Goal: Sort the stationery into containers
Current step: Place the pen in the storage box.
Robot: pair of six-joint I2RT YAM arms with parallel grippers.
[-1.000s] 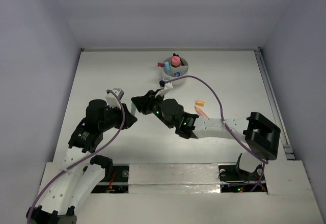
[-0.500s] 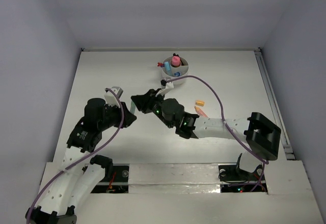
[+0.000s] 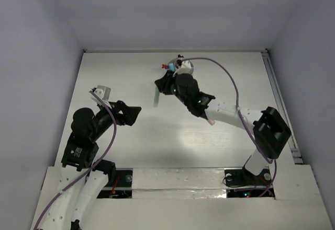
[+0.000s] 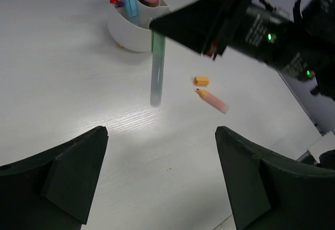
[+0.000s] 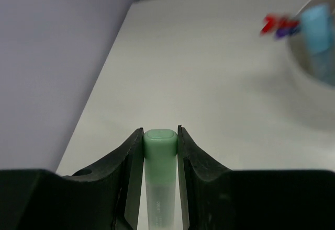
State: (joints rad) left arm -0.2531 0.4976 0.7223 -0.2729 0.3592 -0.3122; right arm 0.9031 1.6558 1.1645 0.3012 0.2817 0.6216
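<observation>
Likely light, stiff and slick, the green marker (image 5: pixel 157 204) is being clamped at its green end by the right gripper (image 5: pixel 160 134); the left gripper (image 4: pixel 161 154) is being held apart, empty.

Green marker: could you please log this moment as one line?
right fingers: shut on green marker | left fingers: open, empty | white cup: holds several pieces

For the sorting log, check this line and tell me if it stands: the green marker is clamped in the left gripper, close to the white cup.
Not quite: it is the other arm. The green marker is clamped in the right gripper, as the right wrist view shows. The left gripper stands open and empty. The rest holds: the marker is close to the white cup.
</observation>
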